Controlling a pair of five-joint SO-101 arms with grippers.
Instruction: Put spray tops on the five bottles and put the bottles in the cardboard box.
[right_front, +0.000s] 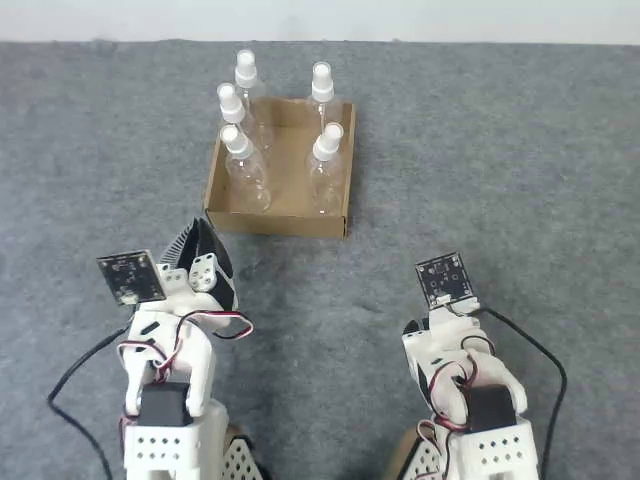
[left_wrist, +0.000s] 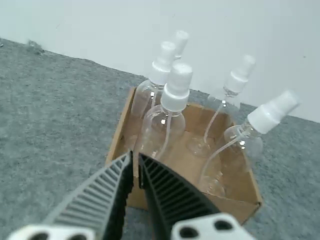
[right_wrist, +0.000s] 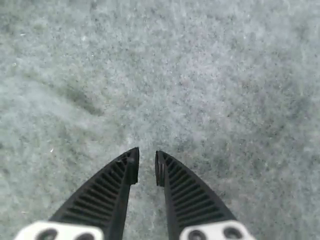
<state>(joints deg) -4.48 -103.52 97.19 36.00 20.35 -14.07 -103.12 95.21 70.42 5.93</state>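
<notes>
A grey carpeted table (right_front: 500, 150) carries a shallow cardboard box (right_front: 278, 221) at its far middle. Five clear bottles (right_front: 248, 170) stand upright and close together in the box, though the base of the farthest one is hidden behind the others. Each bottle wears a white spray top (right_front: 322, 80). Judging by this, the task looks finished, and what is left is parking the arms. To do that well, draw them straight back and low, away from the box. The bottles are tall and light, and a nudge to the box wall could topple them. The left tool (left_wrist: 134, 167) hangs just short of the box's near wall and points at the bottles. Its ribbed fingers are all but closed, holding nothing and touching nothing. The right tool (right_wrist: 146, 167) hovers over bare carpet well apart from the box, its fingers narrowly parted and empty.
</notes>
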